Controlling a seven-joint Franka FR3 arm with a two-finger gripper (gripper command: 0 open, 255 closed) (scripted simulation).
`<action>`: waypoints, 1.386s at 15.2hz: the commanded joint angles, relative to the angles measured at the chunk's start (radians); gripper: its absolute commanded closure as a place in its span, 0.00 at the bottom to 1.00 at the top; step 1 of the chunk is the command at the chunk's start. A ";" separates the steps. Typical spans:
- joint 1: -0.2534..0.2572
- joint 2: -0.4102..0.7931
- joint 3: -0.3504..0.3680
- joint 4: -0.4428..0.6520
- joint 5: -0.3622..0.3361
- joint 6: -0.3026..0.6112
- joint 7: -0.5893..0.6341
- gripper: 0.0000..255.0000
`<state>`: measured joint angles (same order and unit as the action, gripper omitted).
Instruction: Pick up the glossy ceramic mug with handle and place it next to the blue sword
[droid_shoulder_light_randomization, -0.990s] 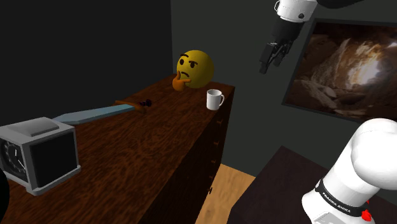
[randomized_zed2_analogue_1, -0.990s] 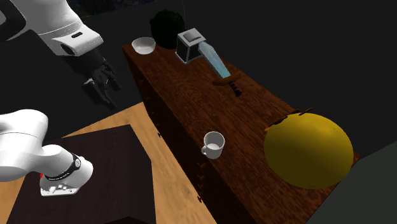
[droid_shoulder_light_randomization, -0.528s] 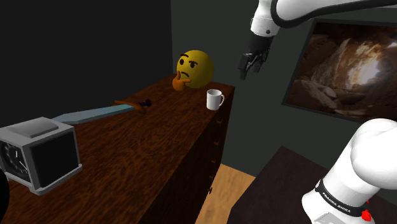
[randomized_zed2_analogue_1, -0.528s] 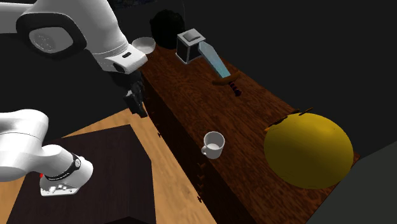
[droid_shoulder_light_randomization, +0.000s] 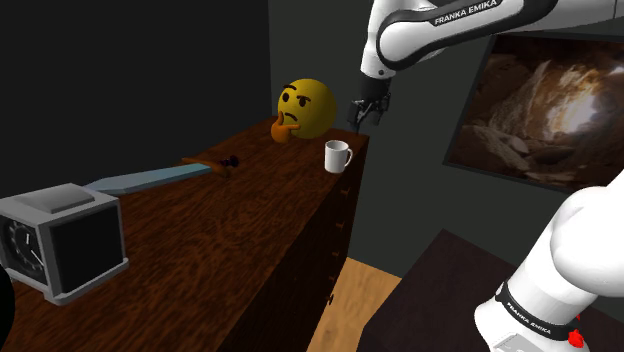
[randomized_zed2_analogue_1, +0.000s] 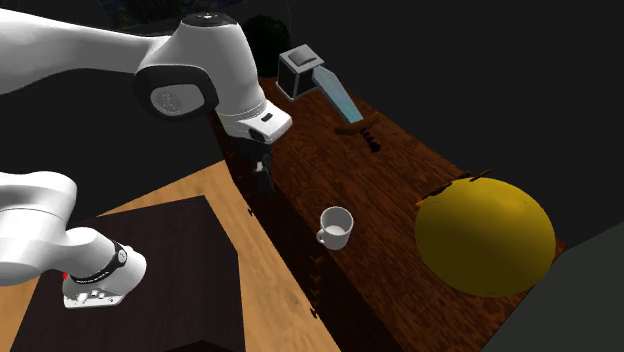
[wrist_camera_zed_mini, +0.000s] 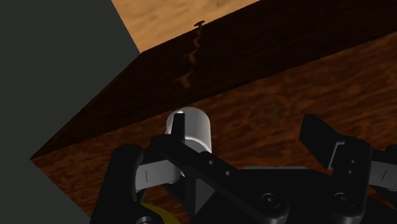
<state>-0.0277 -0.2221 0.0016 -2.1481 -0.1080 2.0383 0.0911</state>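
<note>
White mug (droid_shoulder_light_randomization: 337, 156) is seen upright near the wooden tabletop (droid_shoulder_light_randomization: 230, 235) edge, beside the yellow emoji ball (droid_shoulder_light_randomization: 305, 108), well apart from the blue sword (droid_shoulder_light_randomization: 150, 178). Tool (droid_shoulder_light_randomization: 366, 113) is held above the mug, fingers (wrist_camera_zed_mini: 318, 133) spread wide, empty.

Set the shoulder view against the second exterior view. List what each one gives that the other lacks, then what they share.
The shoulder view gives the framed cave picture on the wall and the frowning face on the yellow head. The second exterior view gives the hollow inside of the white mug, seen from above, and the head's plain back. Shared: the mug near the edge of the dark wooden dresser, the blue sword, the grey box, and the black pincer hanging near the mug without touching it.
</note>
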 joint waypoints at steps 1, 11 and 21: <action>-0.004 0.081 -0.006 0.051 0.002 0.022 -0.005 0.00; -0.022 0.480 -0.021 0.359 0.028 0.071 -0.025 0.00; -0.032 0.643 -0.024 0.441 0.036 0.139 -0.031 0.00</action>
<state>-0.0605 0.4141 -0.0224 -1.7049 -0.0721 2.1682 0.0591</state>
